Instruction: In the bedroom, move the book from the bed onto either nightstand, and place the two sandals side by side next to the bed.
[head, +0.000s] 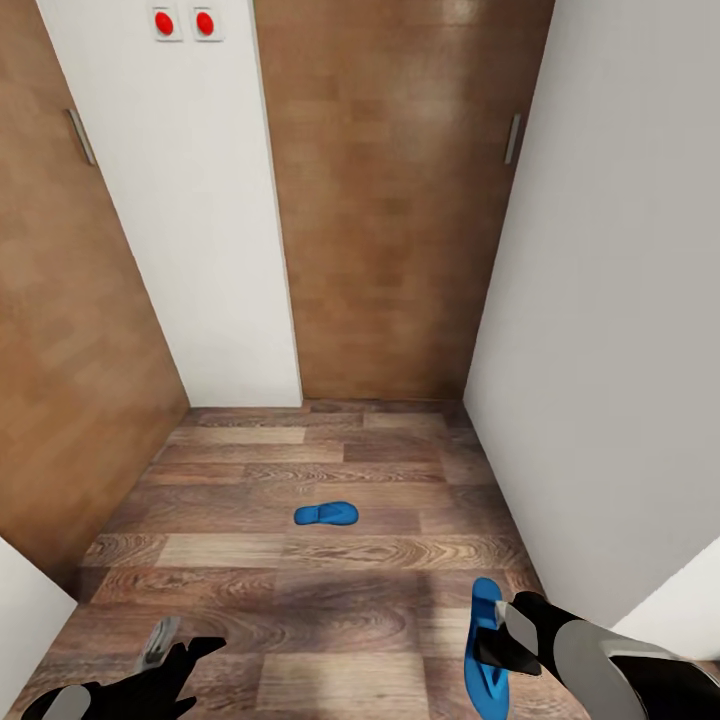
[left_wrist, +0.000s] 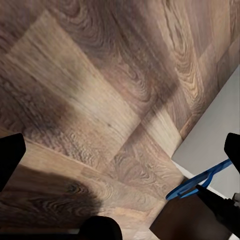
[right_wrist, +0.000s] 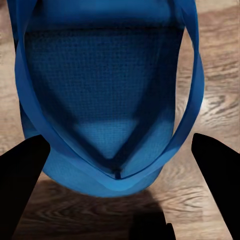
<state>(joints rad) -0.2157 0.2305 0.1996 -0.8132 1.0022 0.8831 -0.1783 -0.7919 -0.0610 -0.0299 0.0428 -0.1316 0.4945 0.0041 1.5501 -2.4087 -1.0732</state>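
One bright blue sandal (head: 325, 514) lies flat on the wood-plank floor in the middle of a narrow passage. The other sandal (head: 485, 668) hangs well above the floor at the lower right, and my right gripper (head: 497, 628) is shut on it. In the right wrist view this sandal (right_wrist: 107, 85) sits between the two dark fingers, which press its sides. In the left wrist view it shows edge-on (left_wrist: 192, 186). My left gripper (head: 185, 648) hovers open over bare floor at the lower left. The book, the bed and the nightstand are out of view.
White walls (head: 610, 330) close in on the right and at the centre left. Brown wooden doors (head: 390, 200) stand ahead and at the left (head: 60, 330). Two red buttons (head: 185, 22) sit high on the white wall.
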